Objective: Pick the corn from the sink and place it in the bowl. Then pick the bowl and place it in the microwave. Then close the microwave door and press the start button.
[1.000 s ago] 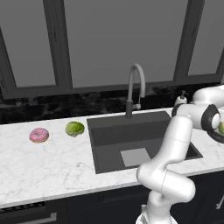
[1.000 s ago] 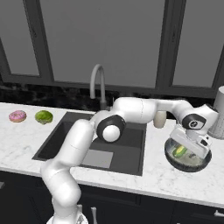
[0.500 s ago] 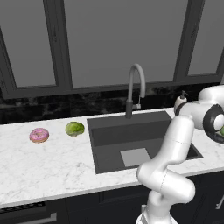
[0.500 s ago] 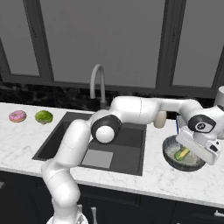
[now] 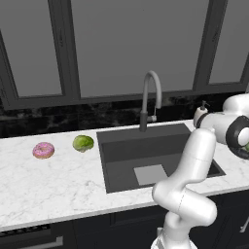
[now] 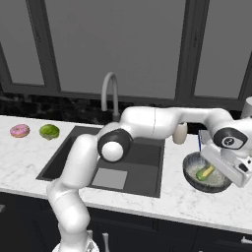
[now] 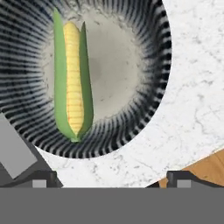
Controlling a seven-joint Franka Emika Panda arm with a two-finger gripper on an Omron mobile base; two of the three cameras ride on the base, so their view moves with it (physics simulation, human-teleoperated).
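Gripping the bowl rim comes next

The corn (image 7: 73, 83) is seen lying inside the bowl (image 6: 224, 185), on its pale floor and leaning toward one wall, so the first part of the task is judged done. The pincer (image 7: 109, 179) is held open just above the bowl, empty, with its two tips spread wide over the near rim and the marble tabletop (image 6: 172, 197).

For the lift, one wall of the bowl is best straddled: one tip inside, one outside, at a part of the rim away from the corn (the cob lies off-centre, so the opposite wall is free). The tips should be lowered well past the rim before they are closed, since a shallow pinch on a flared wall is likely to slip. The bowl should be kept level when raised, or the corn may roll out.

The sink (image 5: 124, 146) is seen to the arm's left, well apart from the bowl, with a pink donut (image 5: 43, 150) and a round green vegetable (image 5: 83, 143) on the tabletop beyond it.

Much is hard to make out. In the left base view the arm is cut off at the picture's edge. In the right base view the bowl is partly covered by the hand, and the height of the tips above the rim cannot be judged. A wooden patch (image 7: 205, 168) at the hand view's edge cannot be identified.
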